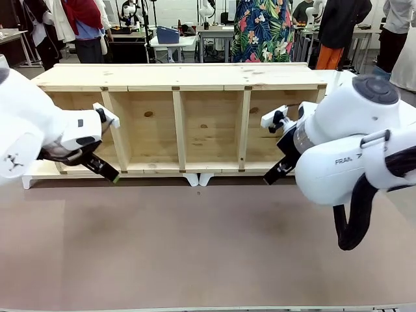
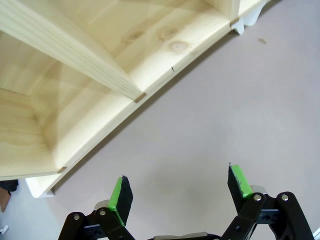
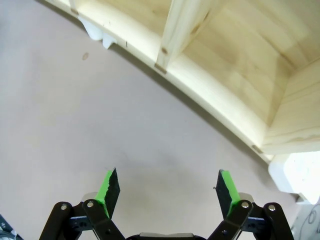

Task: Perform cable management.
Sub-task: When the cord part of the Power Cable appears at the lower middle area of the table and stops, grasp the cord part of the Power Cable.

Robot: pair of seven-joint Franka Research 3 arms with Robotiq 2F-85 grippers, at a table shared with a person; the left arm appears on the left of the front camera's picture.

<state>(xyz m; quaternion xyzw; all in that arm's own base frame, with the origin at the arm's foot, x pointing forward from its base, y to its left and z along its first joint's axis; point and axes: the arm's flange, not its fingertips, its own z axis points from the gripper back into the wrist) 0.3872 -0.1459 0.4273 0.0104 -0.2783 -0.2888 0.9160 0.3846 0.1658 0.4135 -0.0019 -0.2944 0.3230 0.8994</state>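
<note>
Cable management, ready pose: left gripper (image 2: 180,186) and right gripper (image 3: 167,187) hover with jaws spread wide, empty, over the table (image 1: 195,247) near the wooden shelf (image 1: 179,123), presumably poised to grasp; the cable's whereabouts cannot be told

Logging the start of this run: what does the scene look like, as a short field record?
shelf: pale wooden unit, four open compartments, along the far side
table: brown surface in front of the shelf
left gripper: open, holding nothing, near the shelf's left end
right gripper: open, holding nothing, near the shelf's right end
</note>
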